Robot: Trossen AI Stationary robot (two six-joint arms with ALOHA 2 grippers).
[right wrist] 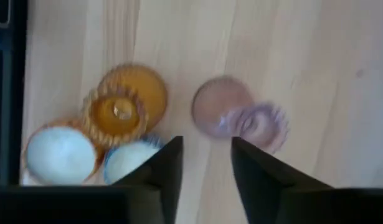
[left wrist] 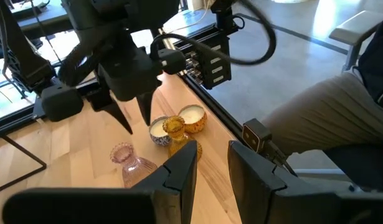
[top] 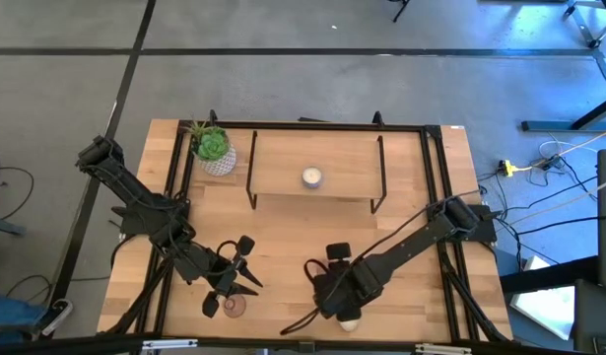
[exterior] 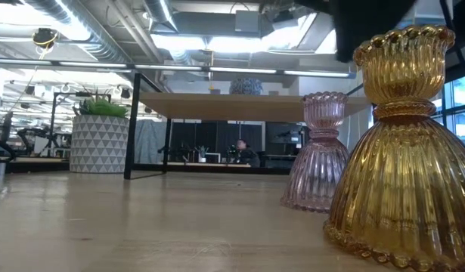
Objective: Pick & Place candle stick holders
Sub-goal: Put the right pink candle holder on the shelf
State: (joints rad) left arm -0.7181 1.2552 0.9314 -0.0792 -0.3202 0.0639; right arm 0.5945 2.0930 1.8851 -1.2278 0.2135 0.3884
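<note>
An amber glass holder (right wrist: 122, 102), a pink glass holder (right wrist: 238, 118) and two cream-white votives (right wrist: 60, 152) (right wrist: 129, 158) stand together on the table near its front edge. My right gripper (right wrist: 207, 155) hovers open above them, pointing down; it also shows in the high view (top: 322, 281). The left wrist view shows the same group, with the amber holder (left wrist: 179, 134) and the pink holder (left wrist: 132, 163). My left gripper (left wrist: 213, 165) is open and empty, left of the group (top: 245, 264). A pink holder (top: 234, 306) stands by it. Another votive (top: 311, 177) sits on the shelf.
A wooden shelf on thin black bars (top: 312, 168) stands at the back middle. A green plant in a white pot (top: 213, 150) is at the back left. A black frame (top: 436, 177) runs along the table edges. A seated person's leg (left wrist: 328, 112) is beyond the right edge.
</note>
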